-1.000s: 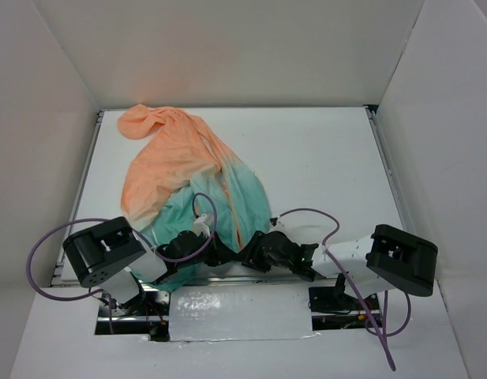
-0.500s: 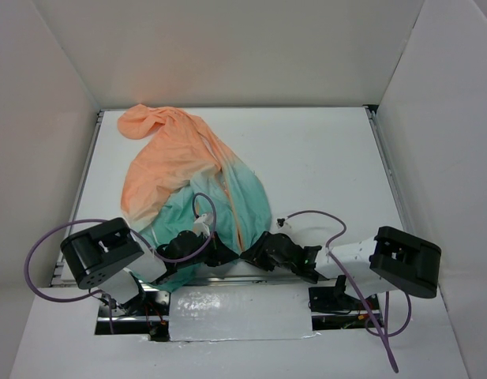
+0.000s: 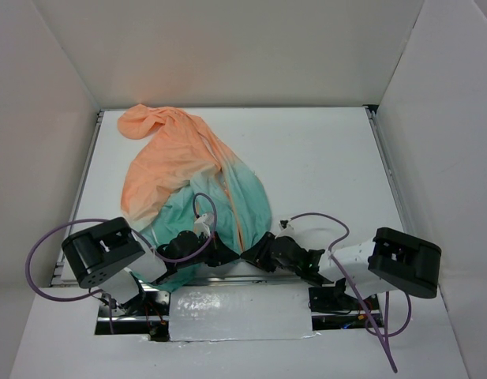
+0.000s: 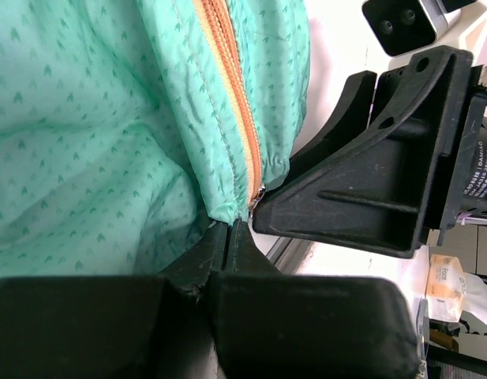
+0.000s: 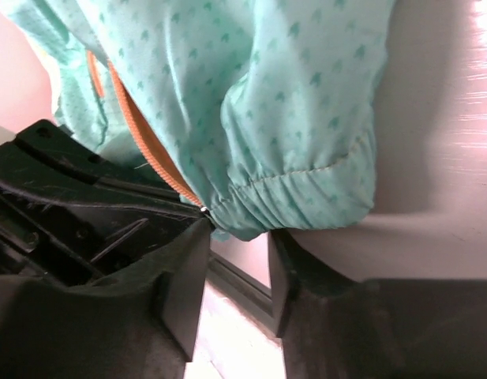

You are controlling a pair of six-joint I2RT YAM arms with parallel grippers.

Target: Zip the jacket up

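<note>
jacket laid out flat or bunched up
Bunched up: the jacket lies in a narrow rumpled heap, orange end far left, teal hem at the near edge.

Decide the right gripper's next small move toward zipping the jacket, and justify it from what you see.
Probably ease the right gripper onto the small metal slider at the zipper's bottom end and close. Its jaws stand open at the jacket's hem, gripping nothing, while the left gripper is shut on the hem beside it.
</note>
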